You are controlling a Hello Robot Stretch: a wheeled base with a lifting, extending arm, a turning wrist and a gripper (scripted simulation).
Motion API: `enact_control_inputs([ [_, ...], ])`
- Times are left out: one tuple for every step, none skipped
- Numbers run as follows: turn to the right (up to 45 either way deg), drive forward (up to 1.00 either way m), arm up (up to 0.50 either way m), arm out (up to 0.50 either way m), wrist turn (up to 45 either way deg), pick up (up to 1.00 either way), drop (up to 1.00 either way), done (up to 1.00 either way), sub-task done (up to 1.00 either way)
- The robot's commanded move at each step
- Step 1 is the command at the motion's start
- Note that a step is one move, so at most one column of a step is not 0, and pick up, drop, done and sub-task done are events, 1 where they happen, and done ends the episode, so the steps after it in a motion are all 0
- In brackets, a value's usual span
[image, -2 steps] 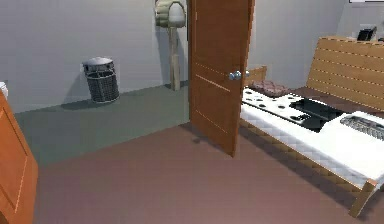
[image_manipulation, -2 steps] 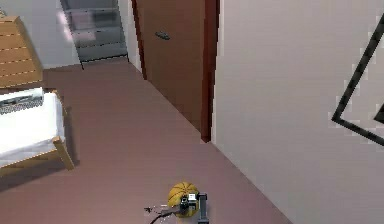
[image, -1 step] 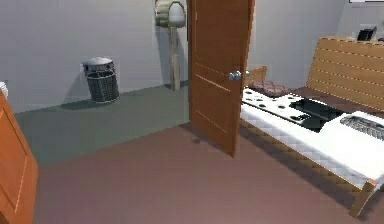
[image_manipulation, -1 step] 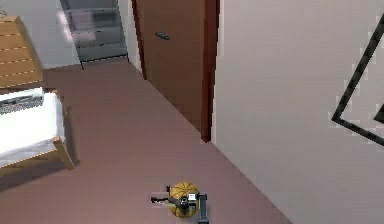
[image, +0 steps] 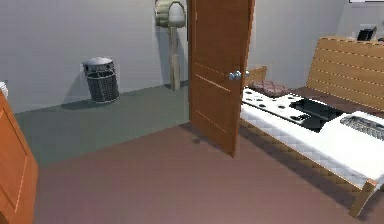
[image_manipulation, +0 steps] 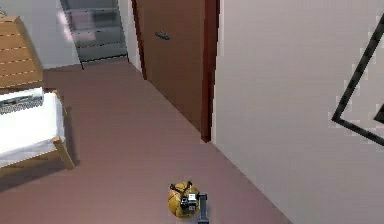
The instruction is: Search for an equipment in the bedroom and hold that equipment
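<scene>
Arm side view, bottom centre: the arm point(image_manipulation: 203, 211) is rising a short way from the lower edge as a dark bar, and the claw point(image_manipulation: 186, 203) is sitting at its far end, just left of the white marker squares. A rounded yellow-brown blob point(image_manipulation: 179, 191) is lying right at the claw's far end, slightly up and left of it, with brown floor point(image_manipulation: 120, 150) behind it. Its kind cannot be made out. It cannot be told whether the blob is resting on the floor or hanging clear of it, nor whether the claw is holding it; the state of the claw's fingers cannot be told either.

In the same view, a white bed corner point(image_manipulation: 30, 125) on a wooden frame is occupying the left edge, well apart from the blob. A wooden dresser point(image_manipulation: 18, 55) is standing in the upper left. A dark brown door point(image_manipulation: 175, 60) is standing in the upper centre, and a dark-framed picture point(image_manipulation: 362, 95) is hanging on the wall at the right edge.

Forward view: an open brown door point(image: 218, 70) is standing at centre. To its right a bed point(image: 300, 128) with a wooden dresser behind it is carrying a dark flat thing point(image: 318, 110). A wire bin point(image: 100, 80) is standing in the upper left against the grey wall.
</scene>
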Motion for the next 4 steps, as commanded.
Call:
enact_control_inputs([
  [0.0, 0.0, -0.3, 0.0, 0.0, 0.0, 0.0, 0.0, 0.0],
  [0.0, 0.0, 0.0, 0.0, 0.0, 1.0, 0.0, 0.0, 0.0],
  [0.0, 0.0, 0.1, 0.0, 0.0, 0.0, 0.0, 0.0, 0.0],
  [0.0, 0.0, 0.0, 0.0, 0.0, 0.0, 0.0, 1.0, 0.0],
])
